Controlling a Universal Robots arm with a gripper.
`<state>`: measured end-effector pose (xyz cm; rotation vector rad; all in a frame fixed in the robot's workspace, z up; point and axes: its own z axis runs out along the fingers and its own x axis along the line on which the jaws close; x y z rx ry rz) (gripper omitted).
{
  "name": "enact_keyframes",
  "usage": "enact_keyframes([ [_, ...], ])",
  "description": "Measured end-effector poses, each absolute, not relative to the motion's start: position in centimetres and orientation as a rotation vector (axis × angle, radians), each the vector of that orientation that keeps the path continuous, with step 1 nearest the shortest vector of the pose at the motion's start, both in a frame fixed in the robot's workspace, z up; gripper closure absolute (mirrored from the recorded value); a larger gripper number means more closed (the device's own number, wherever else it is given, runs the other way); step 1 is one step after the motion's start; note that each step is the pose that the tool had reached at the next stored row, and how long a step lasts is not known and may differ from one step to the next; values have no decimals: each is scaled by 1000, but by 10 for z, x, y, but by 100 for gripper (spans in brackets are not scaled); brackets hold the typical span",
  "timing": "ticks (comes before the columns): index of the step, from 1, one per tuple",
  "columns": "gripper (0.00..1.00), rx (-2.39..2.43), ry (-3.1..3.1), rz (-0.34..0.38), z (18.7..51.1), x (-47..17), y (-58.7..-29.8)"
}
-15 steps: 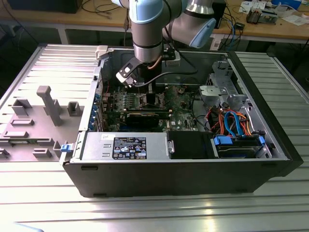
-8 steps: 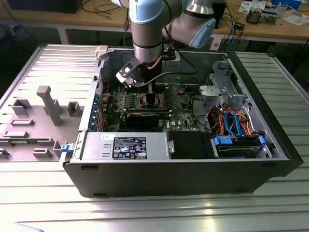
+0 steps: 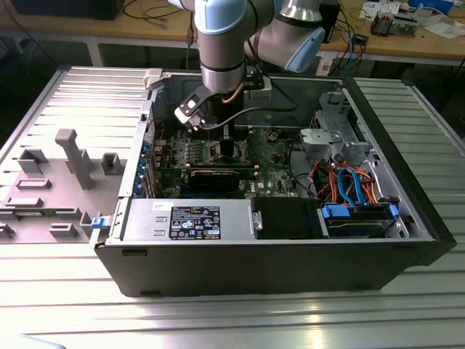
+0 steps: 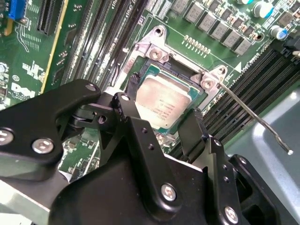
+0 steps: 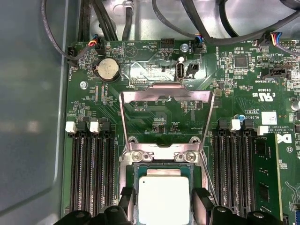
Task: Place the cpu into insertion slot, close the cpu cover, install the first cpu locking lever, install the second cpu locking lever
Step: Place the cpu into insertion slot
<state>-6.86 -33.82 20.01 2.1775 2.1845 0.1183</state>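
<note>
Inside the open computer case [image 3: 254, 269], over the motherboard [image 5: 234, 93], the gripper [image 5: 164, 197] straddles the cpu [image 4: 164, 101]; jaws clamped or just clear, cannot tell. The cpu cover [image 5: 140, 96] is flipped open beyond the insertion slot [image 4: 173, 70], and the cpu lies flat in that slot. Not yet done: cover, both levers; one locking lever [image 4: 253, 118] juts unlatched from the slot's corner.
</note>
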Motion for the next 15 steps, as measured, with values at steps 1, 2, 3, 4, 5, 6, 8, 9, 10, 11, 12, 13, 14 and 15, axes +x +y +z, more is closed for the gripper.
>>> enact_keyframes([
  [1, 38, 2178, 2184, 118, 200, -68, -338],
  [2, 38, 2178, 2184, 118, 200, -68, -337],
  [3, 38, 2177, 2185, 118, 200, -68, -337],
  [4, 38, 2177, 2185, 118, 200, -68, -337],
  [5, 38, 2178, 2185, 118, 200, -68, -337],
  [6, 38, 2178, 2185, 118, 201, -68, -337],
  [8, 38, 2178, 2185, 116, 205, -67, -337],
  [9, 38, 2179, 2186, 115, 208, -67, -337],
  [10, 38, 2180, 2187, 113, 210, -67, -337],
  [11, 40, 2180, 2187, 112, 211, -66, -337],
  [12, 40, 2182, 2188, 110, 212, -66, -337],
  [13, 53, 2189, 2195, 96, 215, -64, -337],
  [14, 59, 2195, 2201, 84, 216, -63, -337],
  [15, 65, 2198, 2204, 77, 217, -62, -337],
])
